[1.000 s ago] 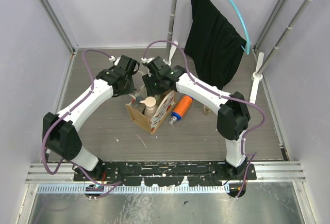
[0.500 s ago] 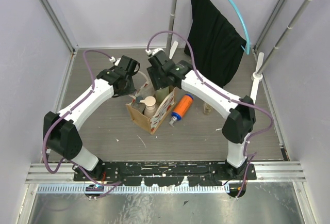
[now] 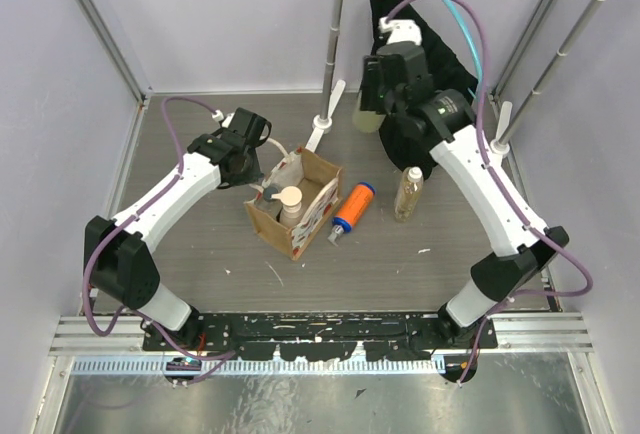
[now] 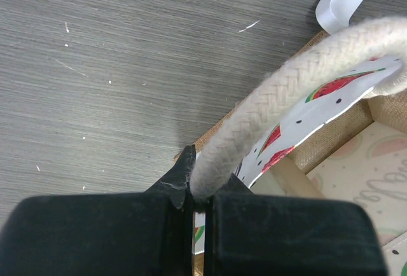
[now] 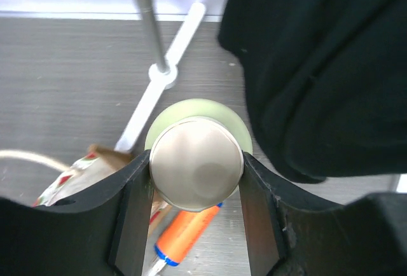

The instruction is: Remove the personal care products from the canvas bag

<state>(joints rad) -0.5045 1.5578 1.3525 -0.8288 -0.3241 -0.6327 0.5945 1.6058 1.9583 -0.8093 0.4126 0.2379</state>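
The canvas bag (image 3: 312, 216) stands open on the table; a beige bottle with a cream cap (image 3: 290, 202) stands inside it. My left gripper (image 3: 257, 167) is shut on the bag's cream rope handle (image 4: 286, 95), with the jaws (image 4: 194, 193) pinching it beside the watermelon-print side (image 4: 331, 101). My right gripper (image 3: 381, 95) is raised at the back right, shut on the cream cap (image 5: 196, 161) of a pale green-beige bottle (image 3: 366, 117). An orange bottle with a blue cap (image 3: 352, 209) lies right of the bag. A clear amber bottle (image 3: 408, 194) lies further right.
A black garment (image 3: 420, 79) hangs on a blue hanger (image 3: 470, 39) from a white rack at the back right, close behind my right gripper. The rack's white feet (image 3: 322, 124) rest on the table behind the bag. Metal frame posts stand along the sides.
My right gripper has lifted the pale bottle out of the bag and carried it up and to the back right. The left gripper has stayed on the handle.
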